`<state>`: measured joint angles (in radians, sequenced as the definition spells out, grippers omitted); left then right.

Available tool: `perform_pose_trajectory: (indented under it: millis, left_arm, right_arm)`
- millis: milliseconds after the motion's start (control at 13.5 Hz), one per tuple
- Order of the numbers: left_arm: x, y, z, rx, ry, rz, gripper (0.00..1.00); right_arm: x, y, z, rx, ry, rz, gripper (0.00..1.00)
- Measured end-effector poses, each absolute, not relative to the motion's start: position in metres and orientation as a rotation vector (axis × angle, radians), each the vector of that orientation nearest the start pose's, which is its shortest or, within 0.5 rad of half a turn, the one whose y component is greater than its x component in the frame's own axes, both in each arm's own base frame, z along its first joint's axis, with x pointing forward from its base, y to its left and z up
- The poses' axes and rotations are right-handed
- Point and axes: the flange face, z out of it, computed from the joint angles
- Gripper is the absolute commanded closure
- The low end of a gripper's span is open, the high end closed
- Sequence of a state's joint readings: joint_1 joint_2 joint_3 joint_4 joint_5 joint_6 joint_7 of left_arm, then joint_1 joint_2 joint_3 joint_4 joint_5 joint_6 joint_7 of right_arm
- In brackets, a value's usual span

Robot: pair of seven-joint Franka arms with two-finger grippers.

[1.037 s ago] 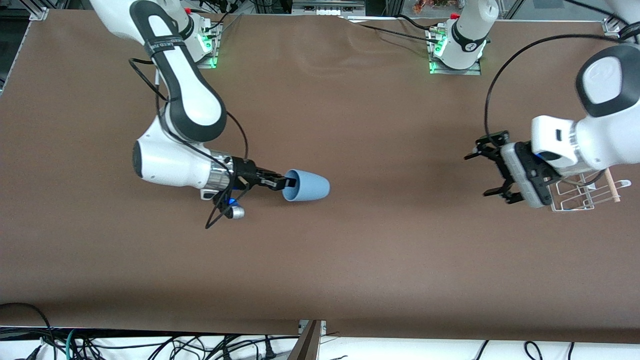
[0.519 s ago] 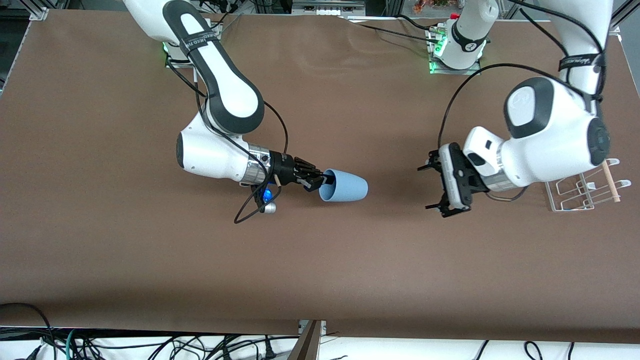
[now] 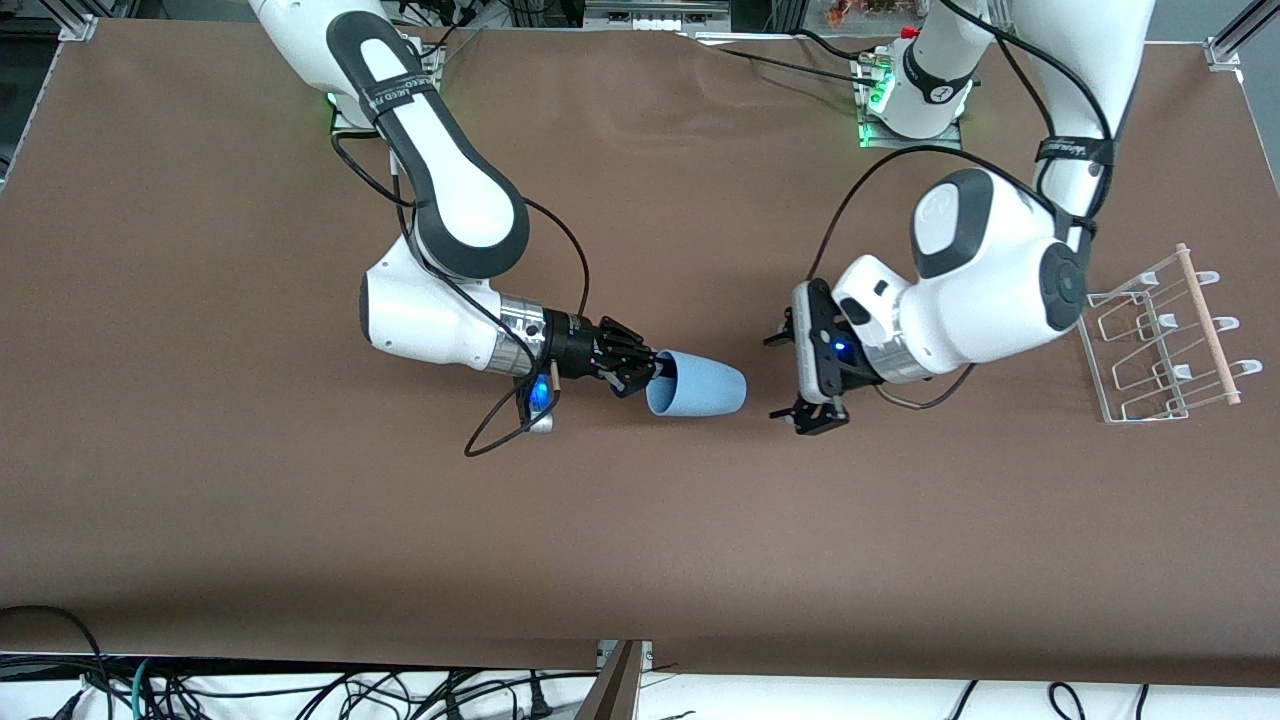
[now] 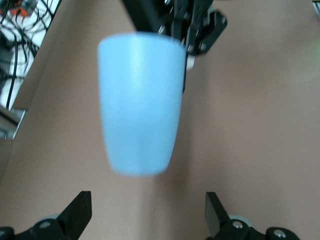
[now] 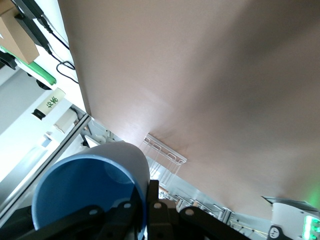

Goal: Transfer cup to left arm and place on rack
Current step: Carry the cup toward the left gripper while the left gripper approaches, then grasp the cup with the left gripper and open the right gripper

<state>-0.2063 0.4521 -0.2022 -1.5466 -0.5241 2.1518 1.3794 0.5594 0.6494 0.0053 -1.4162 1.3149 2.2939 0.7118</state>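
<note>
The light-blue cup point(image 3: 697, 388) is held on its side above the middle of the table, base toward the left arm's end. My right gripper point(image 3: 652, 378) is shut on the cup's rim, one finger inside and one outside, as the right wrist view point(image 5: 145, 210) shows on the cup point(image 5: 90, 192). My left gripper point(image 3: 792, 378) is open, just off the cup's base and apart from it. In the left wrist view the cup point(image 4: 140, 100) sits ahead of the spread left gripper point(image 4: 148, 215), not between the fingers. The white wire rack point(image 3: 1208, 322) stands at the left arm's end of the table.
The brown table point(image 3: 640, 540) carries only the rack. The arm bases point(image 3: 910, 95) stand along its edge farthest from the front camera. Cables hang below the edge nearest that camera point(image 3: 300, 690). The rack also shows small in the right wrist view point(image 5: 165, 156).
The left arm swung away from the rack to the table's middle, its open gripper now close to the cup's base. The right arm carried the cup toward the left arm's end.
</note>
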Motion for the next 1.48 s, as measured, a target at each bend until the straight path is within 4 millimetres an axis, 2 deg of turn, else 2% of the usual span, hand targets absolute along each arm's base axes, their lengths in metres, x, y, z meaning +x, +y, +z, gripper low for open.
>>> perform_pose_trajectory:
  millis: [370,889,1111,1185,1333,1407,1481]
  left_arm:
    - [0.640,-0.304,0.414,-2.493,2.363,-0.769,0.00]
    - [0.640,-0.313,0.404,-2.500,2.319,-0.738,0.00]
    - [0.639,-0.323,0.397,-2.513,2.288,-0.739,0.00]
    - [0.639,-0.328,0.394,-2.519,2.273,-0.750,0.09]
    - [0.640,-0.332,0.388,-2.515,2.258,-0.762,0.67]
    - [0.642,-0.331,0.387,-2.511,2.251,-0.767,0.78]
    - [0.642,-0.331,0.387,-2.508,2.249,-0.765,0.82]
  right_arm:
    - [0.624,0.421,0.354,-1.799,1.062,0.603,1.00]
    - [0.622,0.425,0.351,-1.743,1.189,0.676,1.00]
    - [0.620,0.429,0.352,-1.737,1.199,0.683,1.00]
    - [0.620,0.429,0.353,-1.736,1.197,0.682,1.00]
    - [0.620,0.430,0.353,-1.737,1.198,0.685,1.00]
    - [0.619,0.430,0.353,-1.738,1.196,0.688,1.00]
    - [0.619,0.431,0.353,-1.736,1.199,0.692,1.00]
